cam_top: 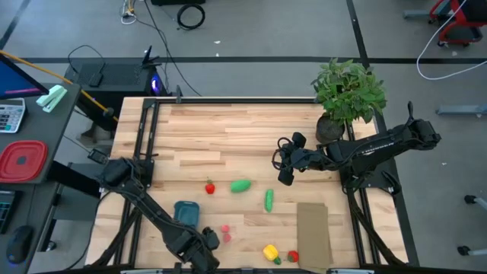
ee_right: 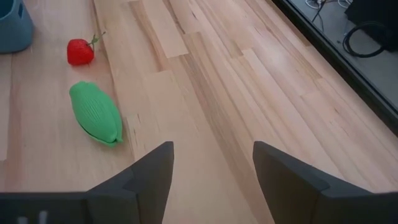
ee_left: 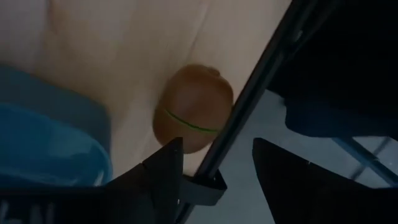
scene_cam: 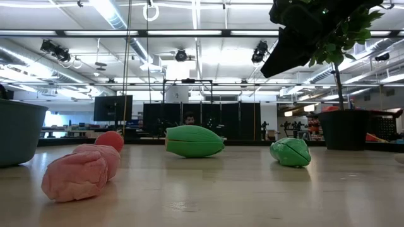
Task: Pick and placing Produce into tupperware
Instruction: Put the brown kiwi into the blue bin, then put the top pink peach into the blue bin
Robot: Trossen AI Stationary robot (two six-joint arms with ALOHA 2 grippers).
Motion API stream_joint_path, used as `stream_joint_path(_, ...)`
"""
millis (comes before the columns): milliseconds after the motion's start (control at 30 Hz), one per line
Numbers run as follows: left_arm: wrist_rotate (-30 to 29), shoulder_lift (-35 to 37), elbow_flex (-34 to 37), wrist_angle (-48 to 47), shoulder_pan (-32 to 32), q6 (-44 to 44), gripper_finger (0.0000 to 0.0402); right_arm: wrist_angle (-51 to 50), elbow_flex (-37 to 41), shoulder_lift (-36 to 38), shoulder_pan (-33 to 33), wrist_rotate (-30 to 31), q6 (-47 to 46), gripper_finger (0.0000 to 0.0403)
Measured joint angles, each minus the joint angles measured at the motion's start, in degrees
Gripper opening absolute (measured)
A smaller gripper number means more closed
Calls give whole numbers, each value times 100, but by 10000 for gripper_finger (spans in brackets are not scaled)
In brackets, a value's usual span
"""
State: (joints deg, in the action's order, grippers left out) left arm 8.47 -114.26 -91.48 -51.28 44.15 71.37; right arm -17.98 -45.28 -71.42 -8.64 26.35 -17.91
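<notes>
My left gripper [cam_top: 204, 255] hangs open at the table's near edge, pointing steeply down. A brown round produce piece [ee_left: 193, 115] with a green seam lies on the wood just ahead of its fingers [ee_left: 165, 171], untouched. The blue tupperware [cam_top: 186, 213] stands close beside it. Farther off lie a red piece [cam_top: 210, 186], two green pieces [cam_top: 241, 185] [cam_top: 269, 199], pink pieces [cam_top: 226, 233], a yellow one [cam_top: 270, 251] and a small red one [cam_top: 293, 256]. My right gripper [cam_top: 285, 173] waits open above the table's right half, with nothing between its fingers [ee_right: 152, 174].
A dark frame bar [ee_left: 249, 106] runs along the table's near edge right beside the brown piece. A flat cardboard rectangle [cam_top: 312, 236] lies at the near right. A potted plant [cam_top: 346, 91] stands at the far right. A red container [cam_top: 23, 161] sits off the table to the left.
</notes>
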Motion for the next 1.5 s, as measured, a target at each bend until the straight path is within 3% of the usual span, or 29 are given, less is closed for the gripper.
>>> stream_joint_path(333,48,-45,0,92,-6,-234,218,-17,2,0,0,-2,9,231)
stream_joint_path(700,147,-378,-35,143,-4,-1079,218,-18,2,0,1,-2,9,231)
stream_joint_path(1133,-114,-448,18,-138,-52,-995,217,-18,2,0,2,-2,7,231)
stream_joint_path(1500,-528,-431,9,-142,-393,-1608,200,-18,2,0,2,-2,7,231)
